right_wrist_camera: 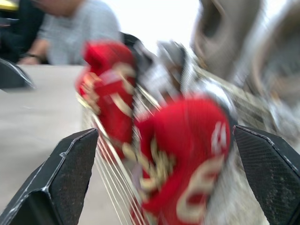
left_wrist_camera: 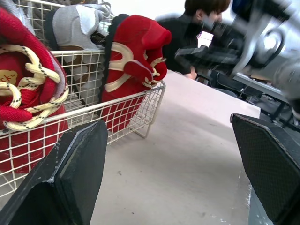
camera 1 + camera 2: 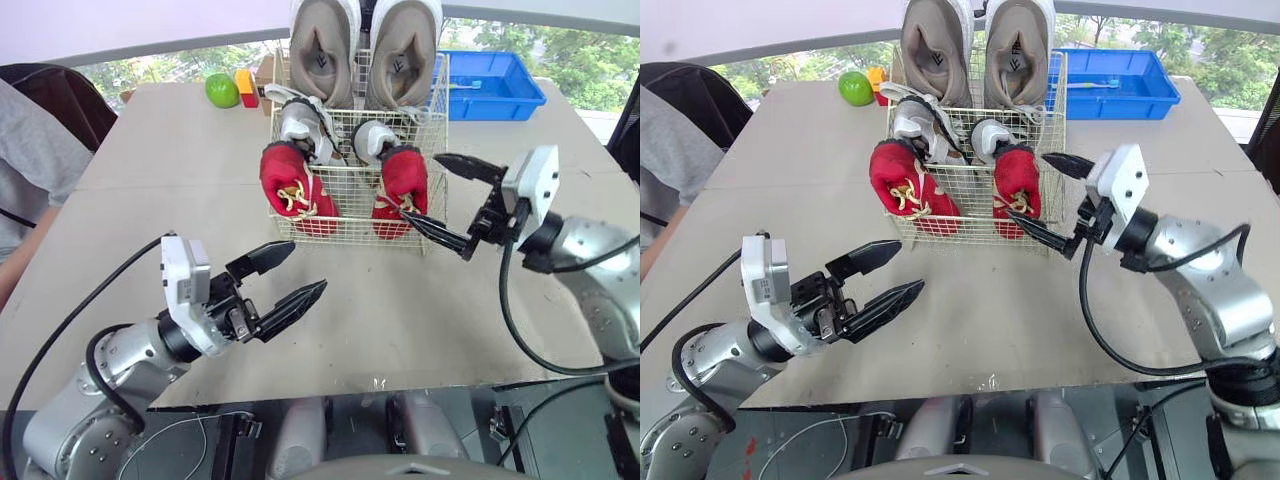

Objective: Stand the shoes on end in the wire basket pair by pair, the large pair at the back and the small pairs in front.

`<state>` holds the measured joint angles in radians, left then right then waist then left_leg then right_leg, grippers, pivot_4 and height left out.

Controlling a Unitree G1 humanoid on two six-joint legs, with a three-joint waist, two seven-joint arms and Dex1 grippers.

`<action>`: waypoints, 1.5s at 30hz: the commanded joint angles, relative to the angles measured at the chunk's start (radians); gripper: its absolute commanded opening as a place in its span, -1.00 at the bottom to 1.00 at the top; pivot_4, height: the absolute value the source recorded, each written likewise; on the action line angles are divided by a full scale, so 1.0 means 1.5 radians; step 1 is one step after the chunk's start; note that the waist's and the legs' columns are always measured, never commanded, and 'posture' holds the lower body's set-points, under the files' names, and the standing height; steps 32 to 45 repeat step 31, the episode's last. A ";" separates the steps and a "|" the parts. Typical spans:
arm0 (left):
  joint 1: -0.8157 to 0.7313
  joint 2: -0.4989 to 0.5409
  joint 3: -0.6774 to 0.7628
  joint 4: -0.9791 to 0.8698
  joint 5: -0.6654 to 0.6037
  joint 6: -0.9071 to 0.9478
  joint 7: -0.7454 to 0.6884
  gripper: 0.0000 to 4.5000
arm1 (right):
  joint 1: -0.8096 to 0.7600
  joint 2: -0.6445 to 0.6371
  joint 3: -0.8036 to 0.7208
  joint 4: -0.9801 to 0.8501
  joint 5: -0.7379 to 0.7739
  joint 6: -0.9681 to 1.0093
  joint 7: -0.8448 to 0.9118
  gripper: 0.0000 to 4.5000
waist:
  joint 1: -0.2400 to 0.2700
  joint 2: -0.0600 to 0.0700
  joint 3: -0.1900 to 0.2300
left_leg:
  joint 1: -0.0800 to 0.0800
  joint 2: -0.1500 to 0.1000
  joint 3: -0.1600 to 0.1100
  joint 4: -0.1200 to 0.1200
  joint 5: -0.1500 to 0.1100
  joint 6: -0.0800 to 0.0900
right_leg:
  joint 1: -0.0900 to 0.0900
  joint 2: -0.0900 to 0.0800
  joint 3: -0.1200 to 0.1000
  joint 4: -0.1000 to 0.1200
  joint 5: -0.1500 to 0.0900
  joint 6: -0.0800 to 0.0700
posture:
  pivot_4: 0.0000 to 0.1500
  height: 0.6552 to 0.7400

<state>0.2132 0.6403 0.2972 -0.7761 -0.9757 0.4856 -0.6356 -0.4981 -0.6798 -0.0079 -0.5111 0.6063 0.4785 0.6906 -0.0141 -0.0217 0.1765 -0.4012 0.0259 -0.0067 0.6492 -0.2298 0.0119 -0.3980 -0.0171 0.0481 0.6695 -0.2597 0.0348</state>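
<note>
Shoes (image 3: 322,50) stand on end, toes down, in the wire basket (image 3: 350,205); left tool (image 3: 309,266) and right tool (image 3: 421,187) spread apart, empty.

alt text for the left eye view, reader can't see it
A wire basket on a table holds three shoe pairs on end: large grey pair at the back, small grey pair in the middle, red pair in front. The left end effector hangs open over the table before the basket; the right end effector, open, is at the basket's right side.
</note>
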 commanded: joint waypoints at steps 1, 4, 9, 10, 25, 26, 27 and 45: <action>-0.001 -0.013 -0.003 -0.023 0.006 -0.021 0.010 1.00 | -0.066 0.001 0.003 0.009 0.029 0.046 0.015 0.98 | 0.000 0.000 0.000 | 0.000 0.000 0.000 0.000 0.000 0.000 | 0.000 0.000 0.000 -0.001 0.000 0.000 | 1.00 1.00; 0.013 -0.021 0.004 -0.029 0.000 -0.016 0.030 1.00 | -0.073 0.001 0.002 0.016 0.030 0.045 0.038 0.98 | 0.000 0.000 0.000 | -0.001 0.000 0.001 0.000 0.000 0.000 | 0.000 0.000 0.000 -0.002 0.000 0.000 | 1.00 1.00; 0.062 -0.021 0.016 -0.036 0.004 -0.019 0.028 1.00 | -0.003 -0.010 -0.012 -0.014 0.023 0.020 0.073 0.98 | 0.002 0.000 0.000 | -0.004 0.000 -0.002 0.000 -0.001 0.002 | 0.000 -0.001 -0.003 -0.005 0.001 0.002 | 1.00 1.00; 0.071 -0.022 0.015 -0.037 0.005 -0.020 0.028 1.00 | 0.004 -0.008 -0.016 -0.019 0.029 0.027 0.068 0.98 | 0.001 0.000 0.000 | -0.005 0.000 -0.001 0.000 -0.001 0.002 | -0.001 -0.002 -0.002 -0.005 0.001 0.002 | 1.00 1.00; 0.272 -0.024 0.084 0.005 0.060 -0.056 -0.069 1.00 | 0.432 -0.111 -0.271 -0.046 0.027 -0.022 0.183 0.98 | 0.003 0.000 0.000 | -0.008 -0.001 0.000 0.001 -0.001 0.002 | -0.005 -0.001 -0.002 -0.005 -0.001 0.002 | 1.00 1.00; 0.272 -0.024 0.080 0.012 0.065 -0.057 -0.073 1.00 | 0.437 -0.108 -0.271 -0.036 0.022 -0.030 0.183 0.98 | 0.001 0.000 0.000 | -0.008 0.000 0.001 0.002 -0.001 0.002 | -0.005 -0.001 -0.001 -0.005 -0.001 0.003 | 1.00 1.00; 0.269 -0.024 0.075 0.018 0.071 -0.057 -0.075 1.00 | 0.440 -0.106 -0.268 -0.027 0.014 -0.039 0.184 0.98 | 0.000 0.000 0.000 | -0.008 0.000 0.001 0.002 -0.001 0.002 | -0.005 0.000 -0.001 -0.005 -0.001 0.003 | 1.00 1.00; 0.248 -0.018 0.063 0.035 0.098 -0.052 -0.074 1.00 | 0.462 -0.097 -0.243 0.002 -0.024 -0.079 0.195 0.98 | 0.001 0.000 0.000 | -0.008 0.001 0.001 0.003 -0.001 0.002 | -0.005 0.000 -0.001 -0.004 -0.001 0.003 | 1.00 1.00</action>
